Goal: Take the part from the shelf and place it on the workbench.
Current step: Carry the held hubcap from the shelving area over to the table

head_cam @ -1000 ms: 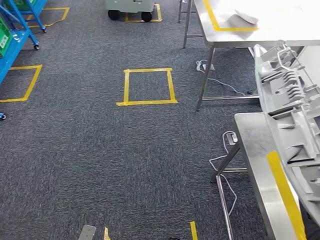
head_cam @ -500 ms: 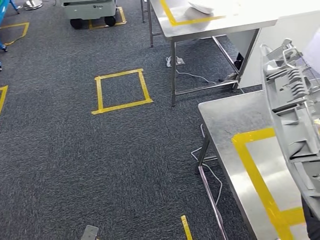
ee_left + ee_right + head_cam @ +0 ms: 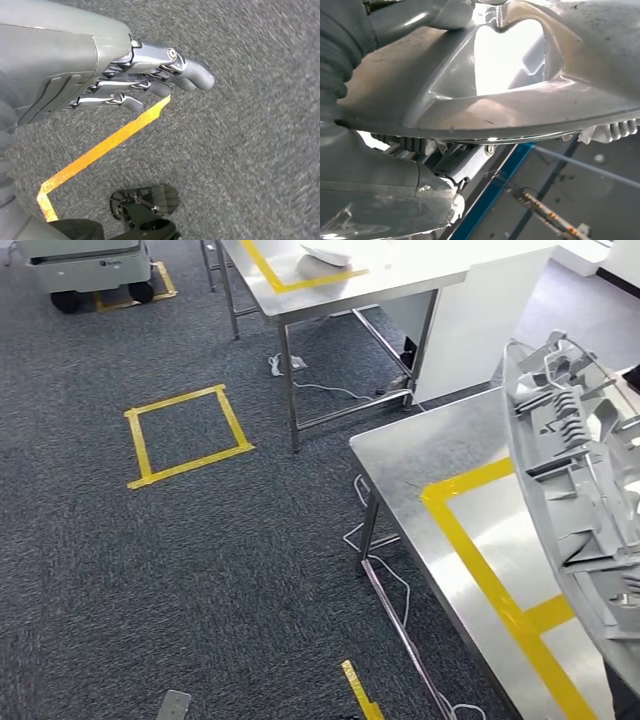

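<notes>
A large grey plastic part [image 3: 573,480] with ribs and clips stands on edge at the right of the head view, above the steel workbench [image 3: 407,455]. A yellow tape outline [image 3: 483,575] marks the bench top below it. In the right wrist view my right hand [image 3: 373,175] grips the part [image 3: 508,110], its thumb on one face and its fingers [image 3: 444,160] under the rim. My left hand [image 3: 113,75] hangs over the grey carpet with its fingers stretched out and holds nothing.
A second steel table [image 3: 392,280] stands farther off with a white object [image 3: 326,254] on it. On the carpet lie a yellow tape square [image 3: 187,436] and white cables [image 3: 381,565] by the bench legs. A white cart [image 3: 83,265] is at the far left.
The camera has turned to the right, so the whole scene has slid left. More of the workbench and its yellow outline now shows. The part stays in my right hand.
</notes>
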